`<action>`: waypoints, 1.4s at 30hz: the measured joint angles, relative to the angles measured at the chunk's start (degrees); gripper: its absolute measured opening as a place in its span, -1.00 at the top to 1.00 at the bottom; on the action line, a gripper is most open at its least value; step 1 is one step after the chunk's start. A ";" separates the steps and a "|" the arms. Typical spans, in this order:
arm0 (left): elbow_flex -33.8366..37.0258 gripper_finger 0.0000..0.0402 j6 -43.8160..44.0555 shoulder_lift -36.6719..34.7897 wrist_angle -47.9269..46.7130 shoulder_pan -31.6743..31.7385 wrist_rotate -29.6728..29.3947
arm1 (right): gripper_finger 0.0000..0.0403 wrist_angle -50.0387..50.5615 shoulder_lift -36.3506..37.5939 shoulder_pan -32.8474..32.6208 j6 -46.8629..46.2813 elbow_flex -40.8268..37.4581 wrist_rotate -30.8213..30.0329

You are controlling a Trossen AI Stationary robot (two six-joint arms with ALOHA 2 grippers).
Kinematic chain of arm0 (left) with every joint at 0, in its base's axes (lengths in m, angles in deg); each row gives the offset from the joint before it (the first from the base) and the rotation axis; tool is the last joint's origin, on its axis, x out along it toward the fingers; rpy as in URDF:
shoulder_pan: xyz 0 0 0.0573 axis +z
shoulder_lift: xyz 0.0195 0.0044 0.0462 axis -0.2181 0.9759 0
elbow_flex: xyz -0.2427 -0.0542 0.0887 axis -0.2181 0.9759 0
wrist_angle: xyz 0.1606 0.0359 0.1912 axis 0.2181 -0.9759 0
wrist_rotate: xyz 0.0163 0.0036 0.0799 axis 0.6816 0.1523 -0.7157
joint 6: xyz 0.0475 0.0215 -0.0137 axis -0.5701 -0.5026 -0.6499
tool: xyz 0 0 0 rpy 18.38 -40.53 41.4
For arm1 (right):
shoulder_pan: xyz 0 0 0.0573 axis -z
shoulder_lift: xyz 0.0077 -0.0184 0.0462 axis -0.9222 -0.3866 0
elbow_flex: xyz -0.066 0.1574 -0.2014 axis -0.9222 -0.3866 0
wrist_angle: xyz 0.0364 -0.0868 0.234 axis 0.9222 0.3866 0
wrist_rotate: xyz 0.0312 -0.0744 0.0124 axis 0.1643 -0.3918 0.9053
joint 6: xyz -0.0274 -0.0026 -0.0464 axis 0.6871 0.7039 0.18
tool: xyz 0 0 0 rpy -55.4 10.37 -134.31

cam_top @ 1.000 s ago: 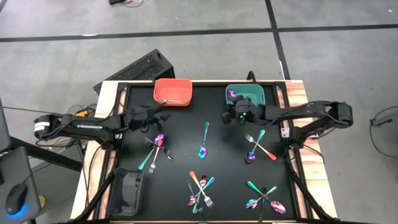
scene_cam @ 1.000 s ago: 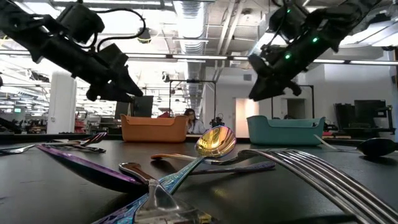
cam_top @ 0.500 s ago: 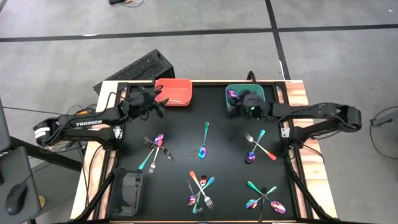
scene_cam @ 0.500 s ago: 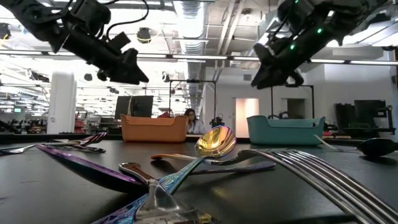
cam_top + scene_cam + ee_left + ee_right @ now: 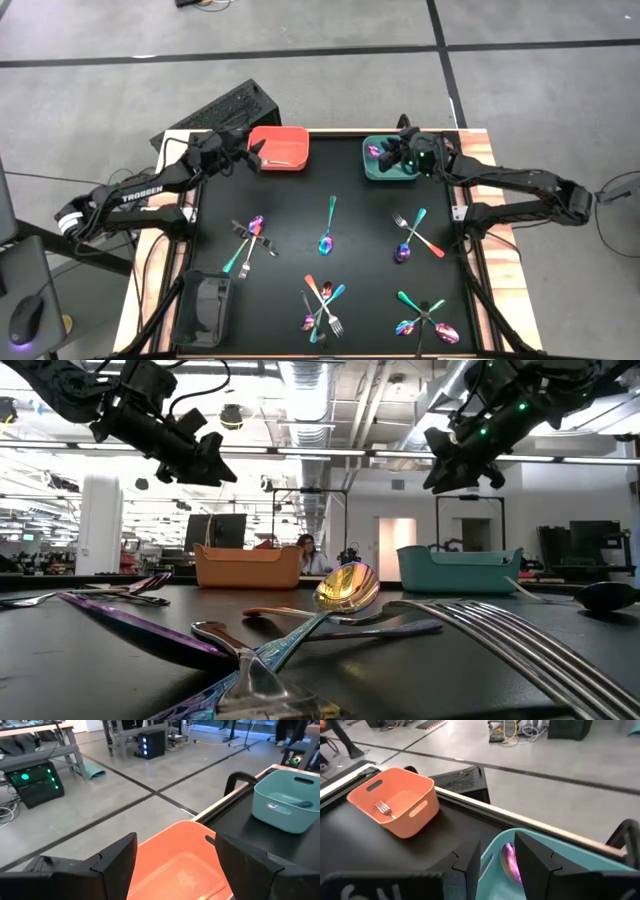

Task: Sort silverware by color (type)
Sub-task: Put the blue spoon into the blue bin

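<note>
Two dark arms over a black tabletop [image 5: 290, 220], both at its far edge. Left gripper [image 5: 252, 156] raised beside the left rim of the red rectangular plastic bin [image 5: 279, 148], fingers spread wide and holding nothing; one plain silver fork [image 5: 383, 808] lying inside that bin. Black rectangular bin [image 5: 203, 308] at the near left corner. Loose silverware scattered across the mat: a crossed cluster with teal and purple-rainbow handles [image 5: 248, 240] at left, a single iridescent spoon [image 5: 328, 228] in the middle, a crossed pile [image 5: 322, 305] near the front, an orange-handled fork over a purple spoon [image 5: 412, 237] at right, another heap [image 5: 425, 318] front right. Right gripper [image 5: 408, 154] above the teal rectangular plastic bin [image 5: 384, 172], fingers parted and empty; an iridescent purple spoon [image 5: 509, 858] resting inside that bin, right below the gripper.
</note>
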 joint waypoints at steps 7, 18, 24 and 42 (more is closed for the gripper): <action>0.03 -0.28 5.56 0.00 -1.45 -1.26 3.01 | 0.31 1.97 0.00 -4.50 -4.71 0.00 3.06; 5.79 -0.28 19.68 -0.15 0.38 -29.09 -0.21 | 0.31 2.79 0.00 -26.97 -8.77 0.00 -8.01; 6.80 -0.28 27.47 -0.15 -0.45 -47.70 -20.30 | 0.31 5.78 -2.31 -36.90 -14.63 -0.04 -16.73; 6.80 -0.28 28.96 7.02 -4.16 -55.27 -42.99 | 0.31 17.56 -6.93 -32.08 -6.26 -0.04 -19.36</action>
